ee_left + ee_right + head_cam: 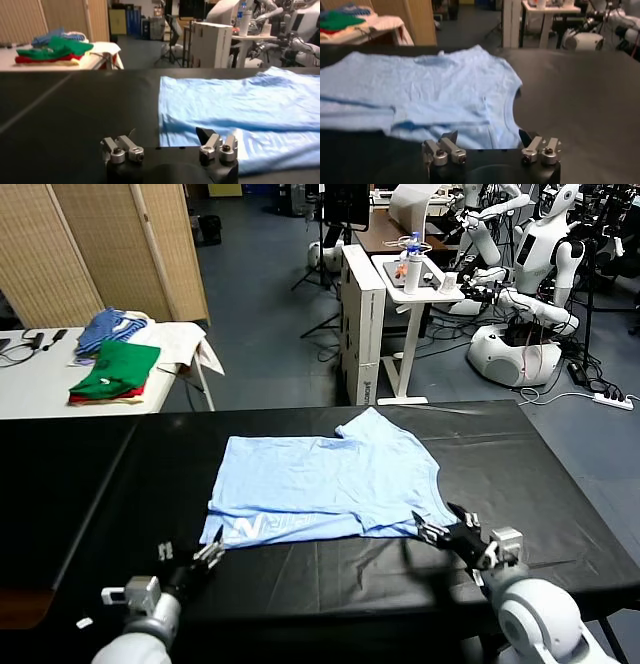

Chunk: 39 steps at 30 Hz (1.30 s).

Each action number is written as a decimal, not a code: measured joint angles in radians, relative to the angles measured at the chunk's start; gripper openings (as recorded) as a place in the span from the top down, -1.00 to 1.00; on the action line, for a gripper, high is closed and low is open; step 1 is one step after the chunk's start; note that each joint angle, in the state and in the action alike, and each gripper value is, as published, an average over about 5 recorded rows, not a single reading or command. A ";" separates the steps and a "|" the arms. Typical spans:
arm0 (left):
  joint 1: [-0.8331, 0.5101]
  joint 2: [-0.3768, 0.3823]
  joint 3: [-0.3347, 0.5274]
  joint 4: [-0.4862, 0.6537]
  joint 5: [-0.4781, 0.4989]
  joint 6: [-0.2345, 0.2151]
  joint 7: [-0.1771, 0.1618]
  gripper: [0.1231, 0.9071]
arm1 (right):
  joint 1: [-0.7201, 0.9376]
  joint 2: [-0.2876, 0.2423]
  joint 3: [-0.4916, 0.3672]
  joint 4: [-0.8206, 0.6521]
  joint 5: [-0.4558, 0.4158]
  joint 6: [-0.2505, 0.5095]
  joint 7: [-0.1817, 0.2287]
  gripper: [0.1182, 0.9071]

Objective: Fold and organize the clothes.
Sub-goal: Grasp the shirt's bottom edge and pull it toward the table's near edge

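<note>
A light sky-blue T-shirt (330, 474) lies flat on the black table (90, 474). Its near hem is folded up in a strip that shows white lettering (268, 526). My left gripper (212, 548) stands open just off the shirt's near left corner, holding nothing. My right gripper (441, 530) is open at the near right corner, beside the neckline edge, also empty. The left wrist view has the shirt (240, 107) ahead of the open left gripper (167, 134). The right wrist view has the shirt (430, 87) just beyond the open right gripper (487, 136).
A white side table (185, 344) at the far left carries folded green and red garments (115, 372) and a blue-and-white striped bundle (108, 326). Behind the black table stand a white cart (405, 294), a folding screen (110, 244) and other robots (530, 284).
</note>
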 joint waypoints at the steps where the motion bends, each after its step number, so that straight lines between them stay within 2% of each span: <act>1: 0.004 -0.001 0.001 -0.002 -0.002 0.001 0.000 -1.00 | 0.000 0.001 -0.002 -0.001 -0.001 0.000 0.000 -1.00; 5: 0.014 -0.003 0.006 -0.005 -0.006 0.003 0.006 -1.00 | 0.001 0.002 -0.007 -0.007 -0.006 0.000 0.001 -0.89; 8: 0.010 -0.003 0.012 -0.002 -0.007 0.003 0.011 -1.00 | 0.001 0.002 -0.008 -0.010 -0.009 0.000 0.001 -0.71; 12: -0.009 -0.003 0.024 0.012 -0.011 0.006 0.012 -1.00 | 0.002 0.001 -0.007 -0.012 -0.010 0.000 0.002 -0.56; 14: -0.021 -0.004 0.031 0.022 -0.017 0.009 0.011 -0.95 | 0.004 0.001 -0.008 -0.012 -0.010 0.000 0.002 -0.41; 17: -0.034 -0.008 0.042 0.032 -0.025 0.013 0.011 -0.65 | 0.008 0.001 -0.010 -0.012 -0.010 0.001 0.002 0.00; 20: -0.040 -0.010 0.050 0.037 -0.027 0.014 0.011 -0.22 | 0.010 0.000 -0.010 -0.012 -0.010 0.001 0.003 0.47; 23: -0.039 -0.009 0.052 0.039 -0.027 0.014 0.011 0.22 | 0.008 -0.004 -0.008 -0.009 -0.010 0.001 0.004 0.78; 25: -0.038 -0.007 0.052 0.039 -0.027 0.014 0.011 0.56 | 0.005 -0.010 -0.005 -0.004 -0.007 -0.001 0.007 0.86; 28: -0.037 -0.002 0.051 0.037 -0.025 0.014 0.011 0.88 | 0.001 -0.025 0.002 0.007 0.014 -0.018 0.016 0.90; 30: -0.035 0.001 0.049 0.034 -0.020 0.014 0.011 0.94 | 0.000 -0.039 0.007 0.016 0.041 -0.040 0.026 0.91; 39: 0.019 0.048 0.015 -0.009 -0.001 0.021 0.002 0.94 | -0.028 -0.111 0.037 0.069 0.132 -0.165 0.059 0.91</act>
